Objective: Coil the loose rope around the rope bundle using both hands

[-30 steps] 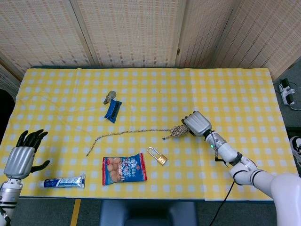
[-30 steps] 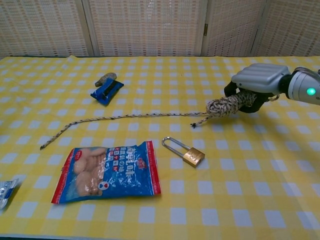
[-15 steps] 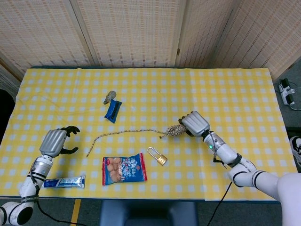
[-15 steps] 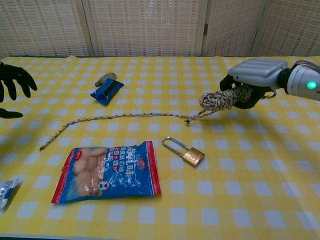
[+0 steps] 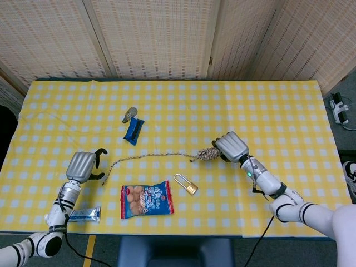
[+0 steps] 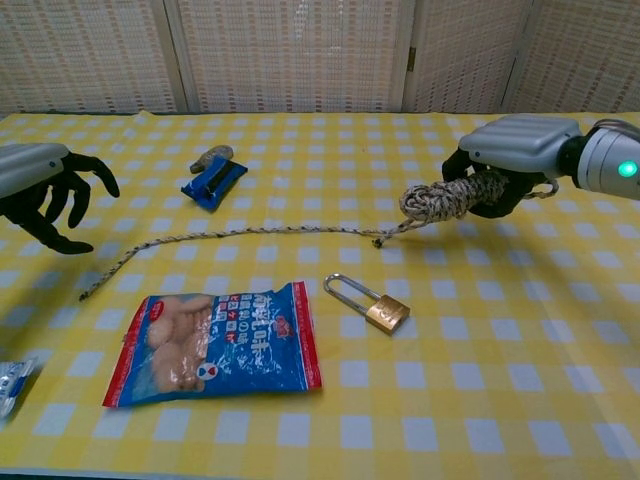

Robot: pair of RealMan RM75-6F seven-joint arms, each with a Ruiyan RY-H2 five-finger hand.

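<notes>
My right hand [image 5: 232, 147] [image 6: 510, 155] grips the speckled rope bundle [image 5: 209, 153] [image 6: 445, 198] and holds it a little above the yellow checked cloth. From the bundle the loose rope [image 5: 146, 158] [image 6: 230, 236] trails left across the table to a free end [image 5: 104, 181] [image 6: 87, 293]. My left hand [image 5: 83, 165] [image 6: 45, 190] hovers just left of that end, fingers spread and curved, holding nothing.
A brass padlock [image 5: 188, 185] [image 6: 378, 304] and a blue-and-red snack bag [image 5: 147, 199] [image 6: 213, 343] lie just in front of the rope. A blue packet [image 5: 133, 130] [image 6: 214, 180] and a small grey object [image 5: 129, 114] sit behind it. A toothpaste tube [image 5: 83, 214] lies by the near left edge.
My left hand has swept in from the near left corner towards the rope's free end. The right hand has barely moved the bundle, and the loose rope lies much as before.
</notes>
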